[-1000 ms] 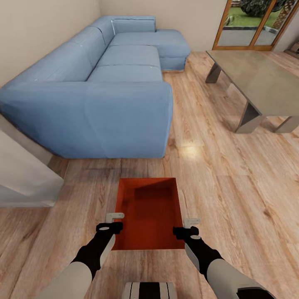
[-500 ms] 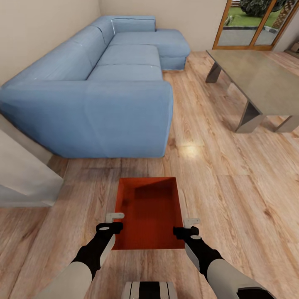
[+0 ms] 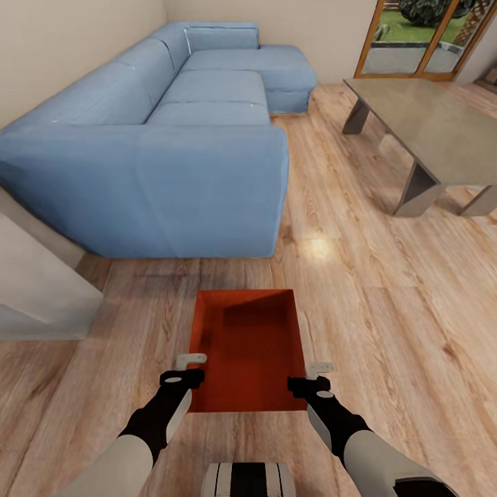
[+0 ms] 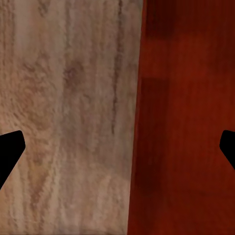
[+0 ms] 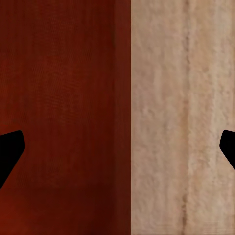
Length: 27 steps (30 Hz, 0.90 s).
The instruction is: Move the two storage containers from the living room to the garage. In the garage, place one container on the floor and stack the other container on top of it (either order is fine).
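1. Light wood-plank floor [image 3: 386, 304] of the living room, spread under and all around both grippers.
2. Big light-blue sectional sofa [image 3: 172, 138], well ahead of the left gripper [image 3: 188, 369], its near armrest end facing the arms.
3. Low grey rectangular table [image 3: 428, 131] with angled legs, far ahead of the right gripper [image 3: 314, 377] and off to its outer side.
4. Wood-framed glass doors [image 3: 421, 41], beyond the table, greenery behind the panes.
5. Orange-red lidless rectangular storage container [image 3: 248, 352], finely ribbed inside, between the two grippers, straight ahead of the trunk.
6. Left gripper, spread wide, straddling the container's left wall near the near corner; black fingers [image 4: 11, 149] well apart, planks on one side, red wall [image 4: 186, 117] on the other.
7. Right gripper, likewise spread wide astride the right wall [image 5: 63, 117]; whether the pads touch it, impossible to tell.
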Tool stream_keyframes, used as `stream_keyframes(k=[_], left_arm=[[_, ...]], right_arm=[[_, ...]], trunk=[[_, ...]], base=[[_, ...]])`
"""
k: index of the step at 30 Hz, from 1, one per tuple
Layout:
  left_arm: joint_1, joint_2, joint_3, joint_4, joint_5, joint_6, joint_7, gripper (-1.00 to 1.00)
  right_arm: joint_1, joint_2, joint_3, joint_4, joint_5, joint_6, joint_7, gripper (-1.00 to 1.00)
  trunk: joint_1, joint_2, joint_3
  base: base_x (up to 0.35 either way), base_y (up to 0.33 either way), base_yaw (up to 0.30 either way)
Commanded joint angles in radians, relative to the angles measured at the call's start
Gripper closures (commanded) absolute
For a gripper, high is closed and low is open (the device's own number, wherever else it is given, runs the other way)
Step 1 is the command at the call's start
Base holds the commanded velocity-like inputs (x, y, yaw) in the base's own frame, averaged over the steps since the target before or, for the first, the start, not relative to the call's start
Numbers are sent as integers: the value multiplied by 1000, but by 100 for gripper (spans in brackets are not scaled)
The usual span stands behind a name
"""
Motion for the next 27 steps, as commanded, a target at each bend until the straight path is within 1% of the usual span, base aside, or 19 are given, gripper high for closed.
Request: stream_keyframes(k=[1, 4, 27], left_arm=[[0, 1, -5, -2, 4, 6, 7, -100], [0, 1, -5, -3, 4, 6, 8, -100], [0, 1, -5, 8, 4, 6, 5, -100]], right_arm=[[0, 1, 1, -1, 5, 3, -5, -100], [0, 3, 2, 0, 5, 4, -5, -100], [0, 5, -3, 0, 2, 9, -10, -100]], trunk=[[4, -7, -4], [15, -28, -13], [15, -28, -13]], base=[[0, 0, 0], [0, 0, 0], [0, 0, 0]])
